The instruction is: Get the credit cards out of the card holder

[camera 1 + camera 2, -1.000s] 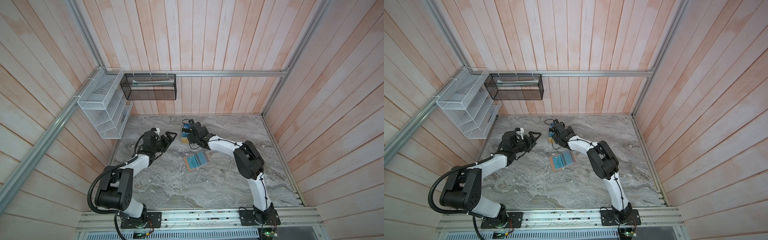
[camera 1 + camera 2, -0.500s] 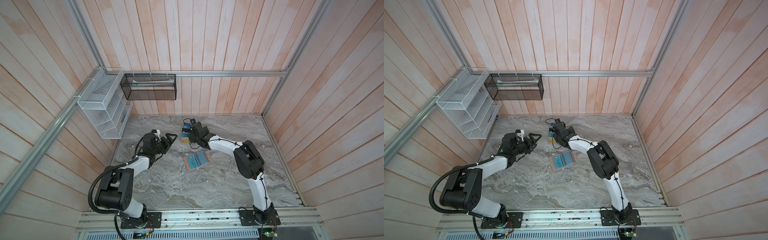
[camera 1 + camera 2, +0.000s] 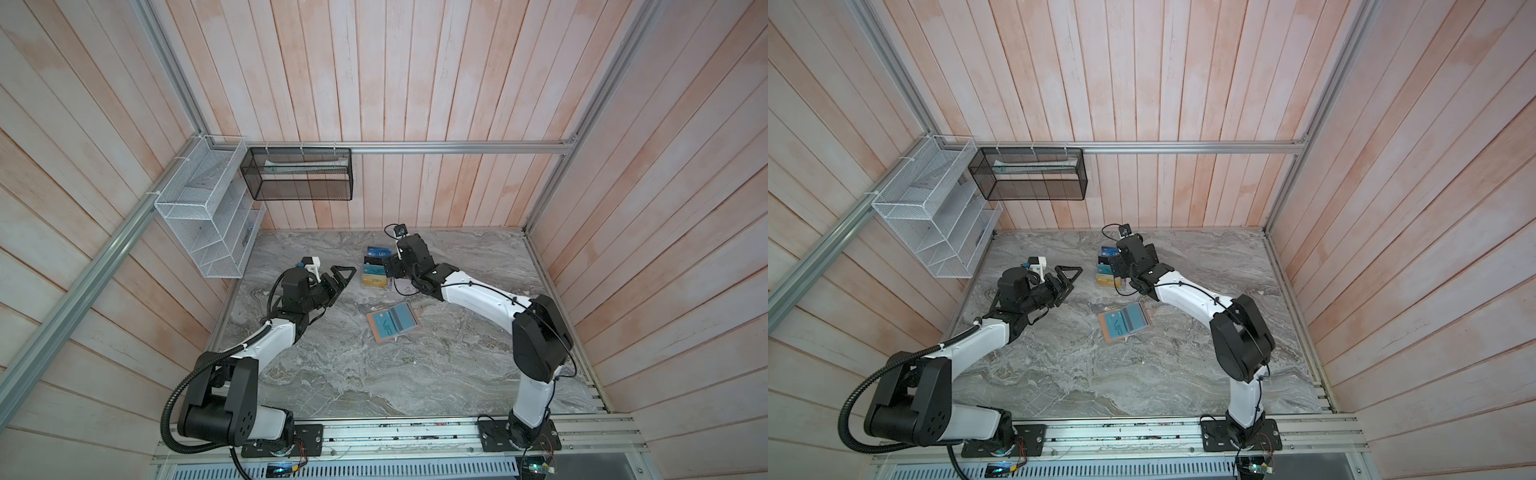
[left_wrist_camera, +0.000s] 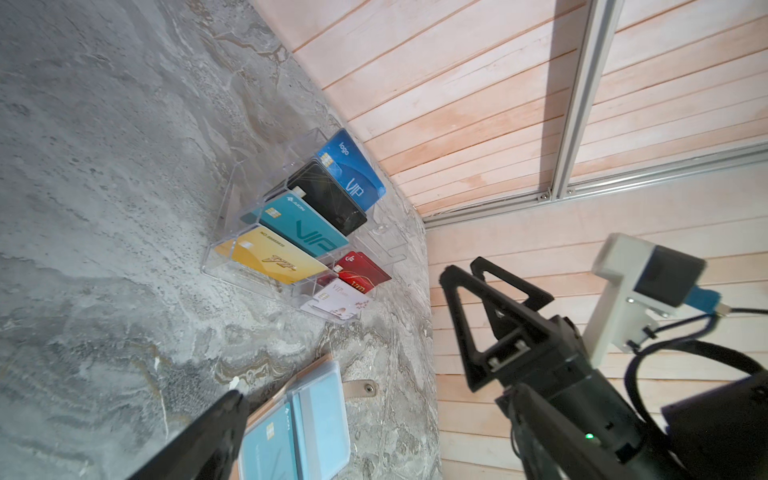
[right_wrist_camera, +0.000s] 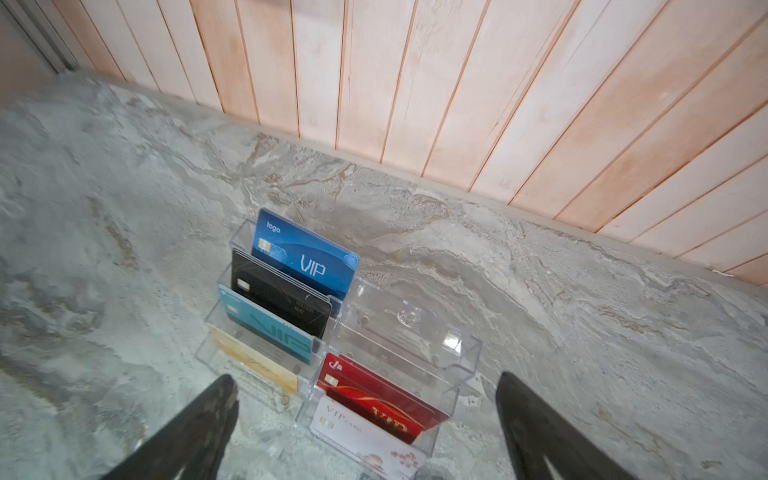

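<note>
The card holder [image 3: 394,327] [image 3: 1124,324] lies open on the marble table, a tan booklet with clear sleeves. A teal VIP credit card and a blue-grey striped one [image 3: 402,321] sit inside the sleeves. In the left wrist view, the holder [image 4: 332,409] is seen close up. My left gripper [image 3: 340,277] [image 3: 1068,277] [image 4: 374,395] hovers open and empty, left of the holder. My right gripper [image 3: 390,268] [image 3: 1119,266] [image 5: 365,380] hangs open and empty above the front of a clear card stand. Its fingers [image 4: 457,316] also show in the left wrist view.
The clear acrylic tiered stand [image 3: 376,268] [image 5: 415,332] [image 4: 232,232] behind the holder carries blue, black, teal, gold, red and white cards. A white wire rack [image 3: 208,216] and a black mesh basket [image 3: 299,174] hang on the back walls.
My left arm has shifted only slightly, while my right gripper has risen. Both grippers have stayed open, and the card holder has not moved.
</note>
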